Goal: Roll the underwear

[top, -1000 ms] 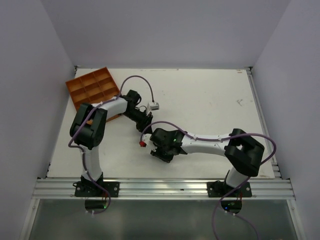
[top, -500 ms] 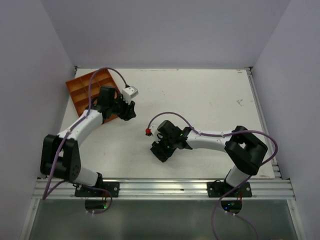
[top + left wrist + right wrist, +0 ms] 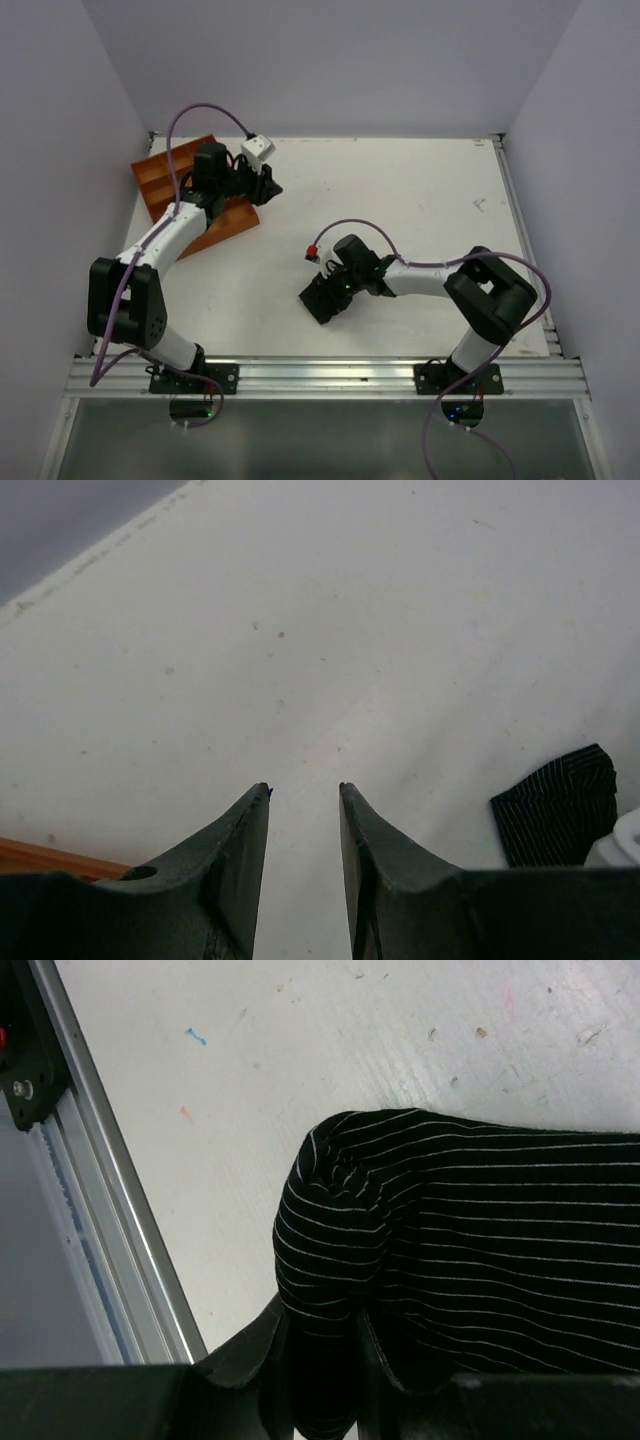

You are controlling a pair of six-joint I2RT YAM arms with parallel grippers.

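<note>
Our right pincer [image 3: 320, 1365] is clenched on the underwear [image 3: 480, 1250], its two fingers pinching the near edge of the dark striped cloth. The cloth lies on the bench [image 3: 300, 1060] directly at and ahead of that pincer. Just beyond the fingertips it curls into a thick, rounded bundle, so we judge the rolling well begun. The rest runs off to the pincer's right, out of view, and we cannot tell how much lies flat. Our left pincer [image 3: 305, 792] hangs released and empty, well apart from the garment, with an orange tray [image 3: 30, 855] just behind its left finger. What is left, we think, is to finish winding and let go.
</note>
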